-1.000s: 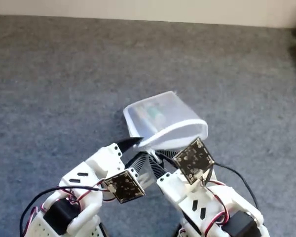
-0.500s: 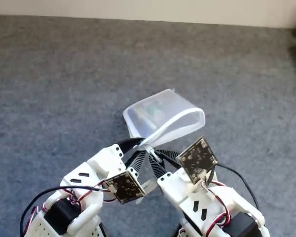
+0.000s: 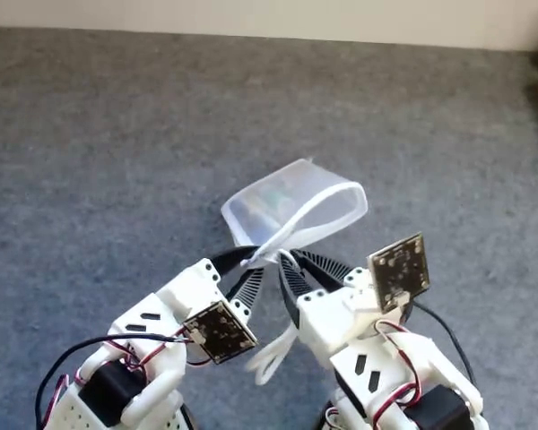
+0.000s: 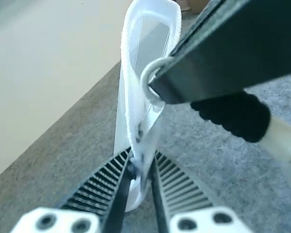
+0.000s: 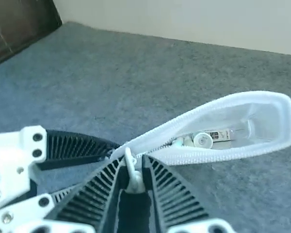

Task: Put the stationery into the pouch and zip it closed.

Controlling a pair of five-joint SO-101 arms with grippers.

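On the grey table point(image 3: 117, 134), a clear pouch point(image 3: 296, 210) lies with its mouth gaping, stretching away from two grippers that meet at its near end. The left gripper point(image 3: 247, 262) is pressed together on the pouch's end corner, the white zip tape caught between its ribbed jaws, as its wrist view shows point(image 4: 138, 167). Just beside it, the right gripper point(image 5: 132, 172) pinches the zip pull point(image 5: 131, 167), whose wire ring also shows against the dark finger in the left wrist view.

The stationery point(image 5: 203, 140) already sits inside the pouch, towards the far end from both grippers, so the loading step looks finished as far as the pictures show. No loose pieces are seen on the table around the grippers.

What is left is the closing. The zip's two rows of teeth stand well apart along nearly the whole mouth, joining only at the pull by the grippers. By this reading, the zip has hardly begun its run, and the pull must travel the length of the opening, away from the left gripper's anchoring grip, before the task is done.
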